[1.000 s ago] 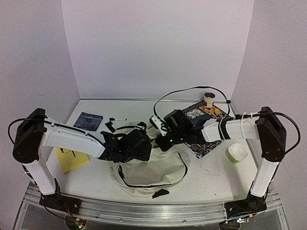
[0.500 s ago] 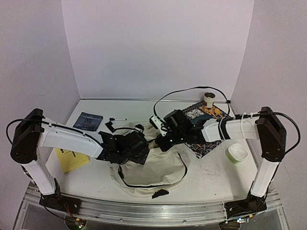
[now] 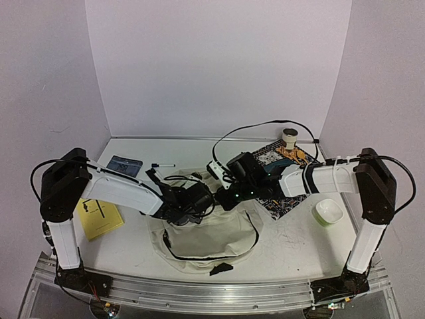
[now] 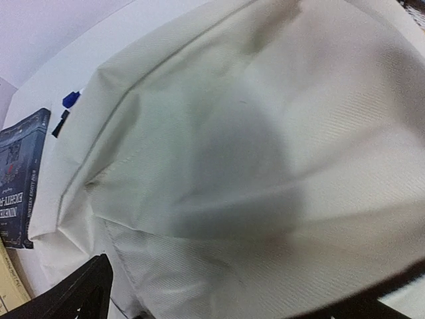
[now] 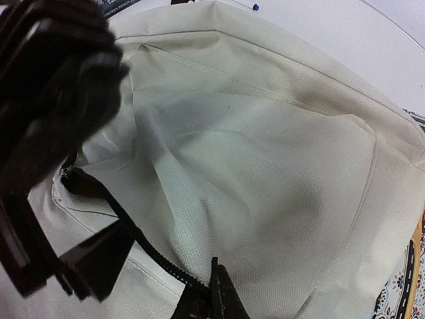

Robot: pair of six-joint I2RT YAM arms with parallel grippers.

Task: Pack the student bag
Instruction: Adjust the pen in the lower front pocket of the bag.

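Note:
The cream student bag [image 3: 206,234] lies flat mid-table, its black zipper line [image 3: 255,229] curving round the front. My right gripper [image 3: 224,197] is shut on the bag's zipper edge [image 5: 149,252] at the bag's far rim; its jaws [image 5: 216,296] stand closed on it. My left gripper [image 3: 198,199] is open, its fingers wide apart, pressed close over the bag's fabric [image 4: 265,133] just left of the right gripper. It shows as a dark blur in the right wrist view [image 5: 53,86]. Nothing shows between its fingers but cloth.
A dark blue book [image 3: 122,167], a blue-capped marker [image 3: 161,165] and a yellow booklet [image 3: 98,218] lie left of the bag. A patterned mat [image 3: 287,174], a small cup [image 3: 290,136] and a white-green bowl [image 3: 329,211] are on the right. A black strap end [image 3: 222,268] lies near the front edge.
My left arm has swung right and its gripper has moved right along the bag's far rim, closer to the right gripper. The right arm has not moved.

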